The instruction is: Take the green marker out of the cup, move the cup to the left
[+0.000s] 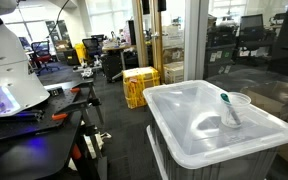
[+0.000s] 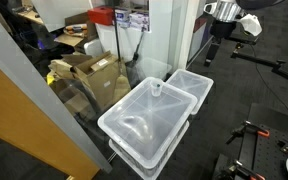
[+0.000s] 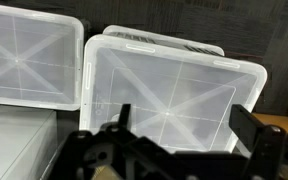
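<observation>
A: Where is the cup?
B: Near the bin lid's edge, the green marker standing inside.
A: And the gripper?
B: Fingers spread wide, empty, well apart from the cup.

My matte black two-finger gripper is built of open, skeletal linkage bars ending in blocky, flat-faced fingers, and in an exterior view my smooth, rounded, glossy white-shelled arm carries a blue-violet light glowing low on its casing.
</observation>
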Motion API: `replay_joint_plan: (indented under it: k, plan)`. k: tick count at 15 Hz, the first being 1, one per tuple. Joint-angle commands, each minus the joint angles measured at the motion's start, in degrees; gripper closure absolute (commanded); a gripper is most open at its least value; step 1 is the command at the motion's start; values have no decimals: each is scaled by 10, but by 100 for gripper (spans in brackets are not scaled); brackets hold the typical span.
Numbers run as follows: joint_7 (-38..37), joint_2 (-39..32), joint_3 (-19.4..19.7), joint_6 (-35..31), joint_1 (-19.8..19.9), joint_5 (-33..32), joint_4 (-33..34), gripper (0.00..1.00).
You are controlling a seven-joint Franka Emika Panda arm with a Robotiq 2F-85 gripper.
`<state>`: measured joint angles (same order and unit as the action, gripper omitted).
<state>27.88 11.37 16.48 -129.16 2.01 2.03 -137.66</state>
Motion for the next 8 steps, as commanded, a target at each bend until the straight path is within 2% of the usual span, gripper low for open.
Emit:
replay_joint_plan:
  k: [1,8]
  plan:
    - [-1,-1,-17,-4,18,9,7,0]
    - [7,-22,-4,-2,31,80,53,0]
